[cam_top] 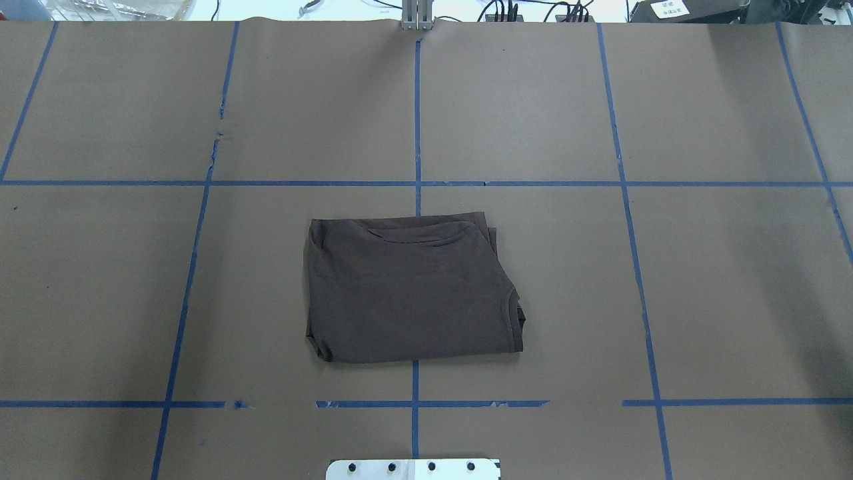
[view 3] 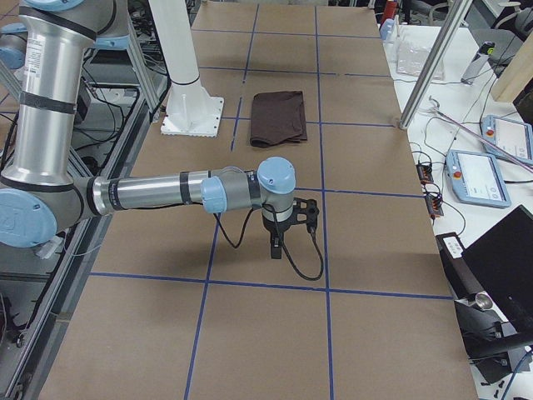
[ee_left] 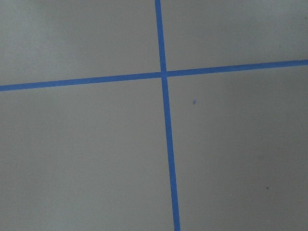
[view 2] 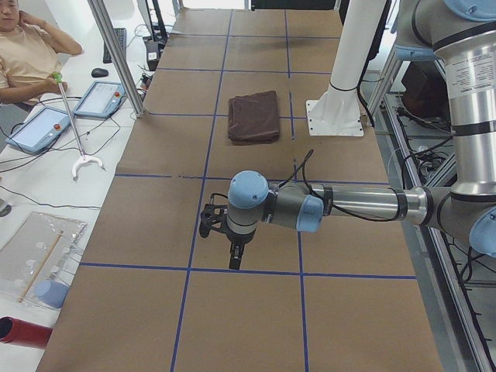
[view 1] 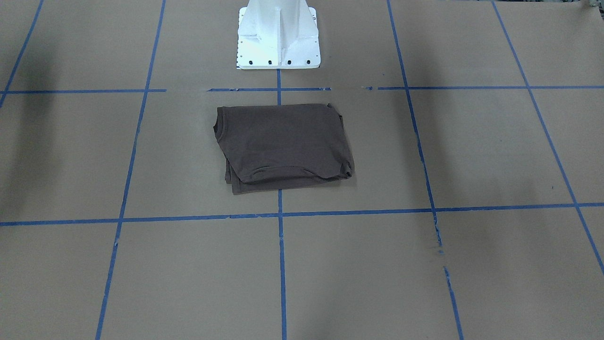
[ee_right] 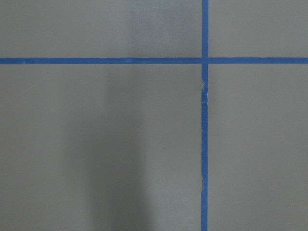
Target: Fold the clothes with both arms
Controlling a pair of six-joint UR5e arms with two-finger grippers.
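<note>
The clothes are one dark brown T-shirt, folded into a compact rectangle just in front of the robot's base, its collar edge on the side away from the robot. Both arms hang over bare paper well away from it. In the exterior left view the near left arm reaches across the table and its left gripper points down, far from the shirt. In the exterior right view the right gripper likewise points down, apart from the shirt. I cannot tell whether either is open or shut. Both wrist views show only paper and blue tape.
Brown paper with a blue tape grid covers the table. The white pedestal base stands behind the shirt. A person sits beyond the table's far side by tablets and a metal post. Control pendants lie off the table.
</note>
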